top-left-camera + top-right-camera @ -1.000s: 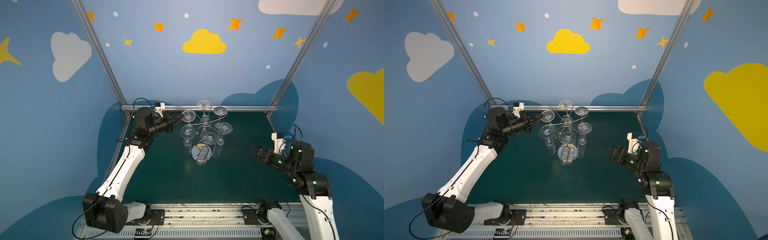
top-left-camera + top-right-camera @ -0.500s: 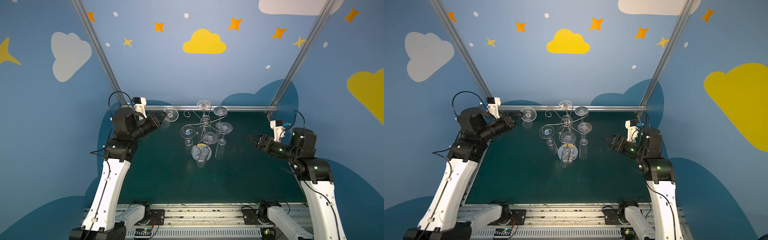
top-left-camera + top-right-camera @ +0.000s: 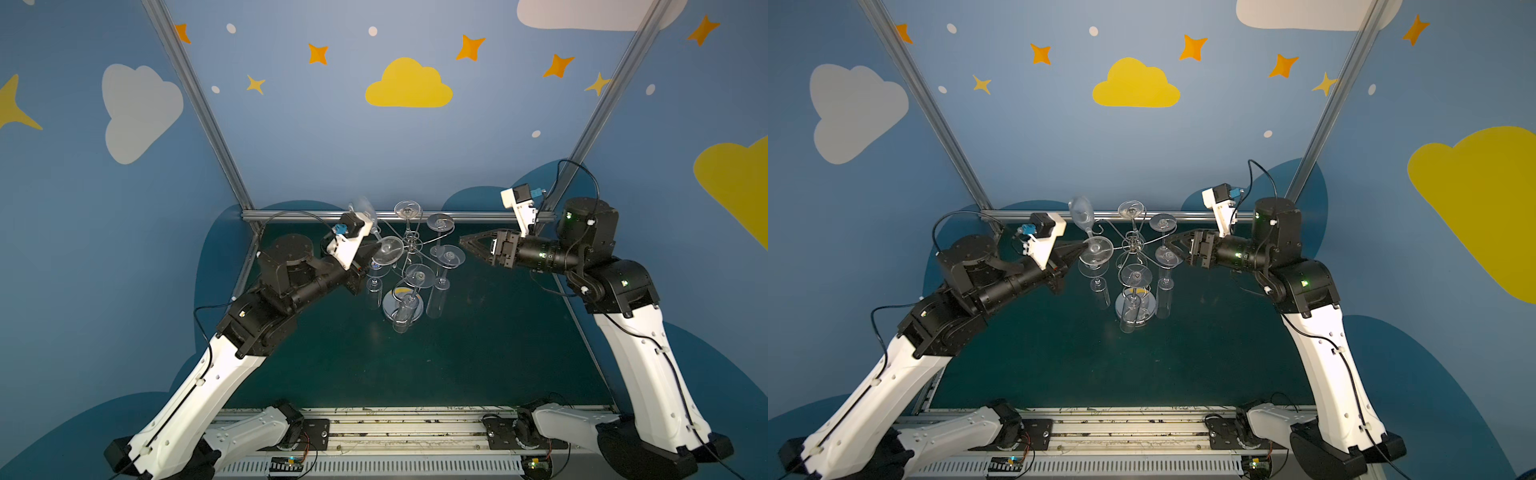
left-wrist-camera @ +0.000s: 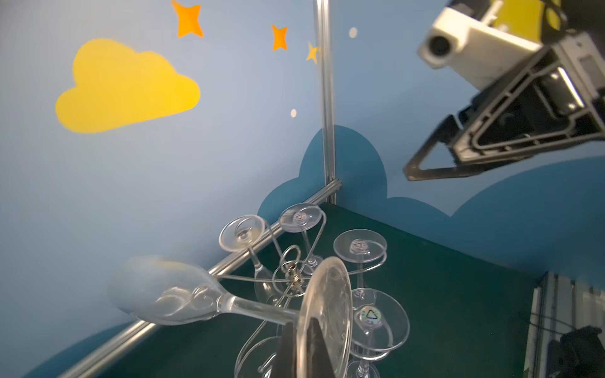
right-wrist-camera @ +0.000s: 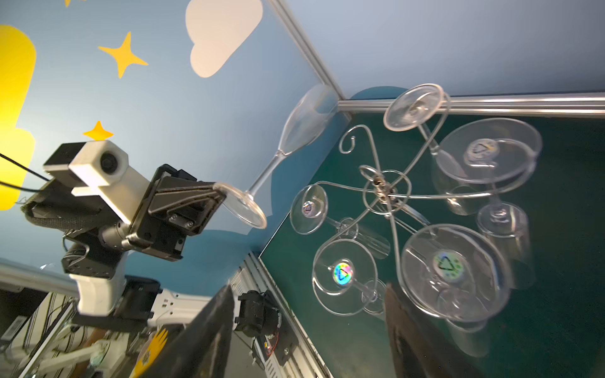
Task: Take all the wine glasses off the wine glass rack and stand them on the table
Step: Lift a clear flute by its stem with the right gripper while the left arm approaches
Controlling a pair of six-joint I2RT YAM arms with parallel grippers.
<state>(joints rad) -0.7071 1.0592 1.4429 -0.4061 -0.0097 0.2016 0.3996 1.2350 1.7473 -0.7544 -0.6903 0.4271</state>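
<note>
Glass: wine glass (image 3: 388, 250), clear, slender bowl; in the air just beside the wine glass rack (image 3: 411, 246), on its left in both top views; tilted, bowl raised & pointing away from the rack, foot twd it.
L arm: left gripper (image 3: 375, 252) clenched on the edge of the glass's foot; left wrist view shows fingers (image 4: 285, 353) pinching the disc from both faces.
R arm: right gripper (image 3: 464, 241) released, jaws wide, nothing btwn them; hovers at the rack's right, not touching it.
Rack: upright on the dark green mat (image 3: 415, 374), round mirror base (image 3: 388, 309); one scroll arm (image 5: 352, 144) bare; 5 hanging glasses (image 3: 449, 255) sit bowl-down on the other arms.
Done (my read): glass looks off its hook; right wrist view shows a gap btwn its foot & the wires.
Left to do (my read): carry it well clear of the rack, prob. set it down; task names no spot.
Labels: small round stickers on feet of the hanging glasses, e.g. iridescent sticker (image 5: 342, 273) w/ a triangle mark, greenish sticker (image 5: 448, 265) w/ the same; no words legible.
Brands: none readable anywhere in view.
</note>
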